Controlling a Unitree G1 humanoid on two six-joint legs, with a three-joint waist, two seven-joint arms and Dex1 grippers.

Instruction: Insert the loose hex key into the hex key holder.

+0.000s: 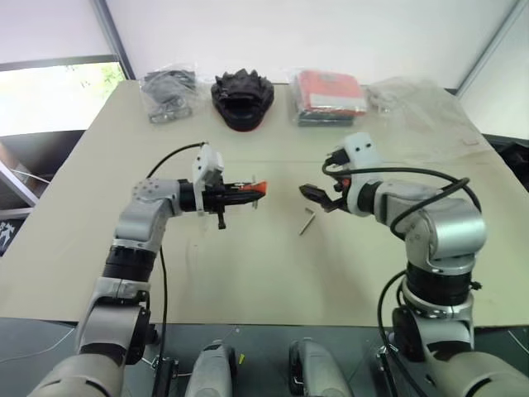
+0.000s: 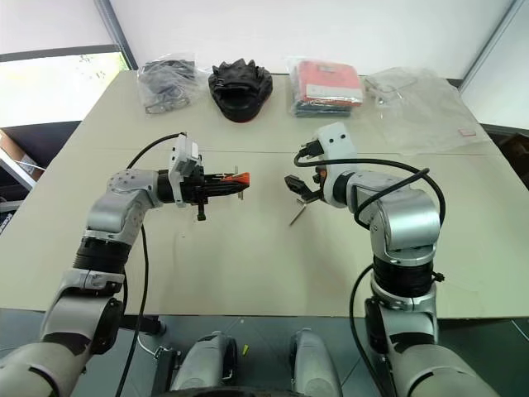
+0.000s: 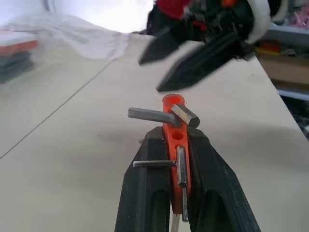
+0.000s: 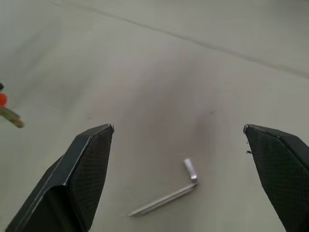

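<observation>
- Left claw [image 3: 176, 159] pinching the holder [image 3: 175, 145], held level above the table [image 1: 248, 265] and pointing toward the right arm.
- Holder clamped between the two black fingers [image 3: 145, 188], orange end sticking out past the fingertips, dark keys jutting from its sides.
- Right claw [image 4: 178, 140] spread wide, gripping nothing, hanging well above the table and facing the left claw across a gap.
- Loose key [image 4: 166, 195] lying flat on the table, below and between the right claw's open fingers [image 4: 82, 169], touching neither.
- Seen from the head camera, loose key [image 1: 307, 222] resting on the table between the two claws, nearer the right one, apart from the holder [image 1: 254, 188].
- At the table's far edge, well apart from both claws: a clear bag of dark parts [image 1: 168, 93], a black spiky object [image 1: 242, 98], a bagged red pack [image 1: 329, 95], and an empty-looking clear bag [image 1: 413, 103].
- Black cable [image 1: 169, 161] looping from the left wrist; another [image 1: 413, 178] arching over the right arm.
</observation>
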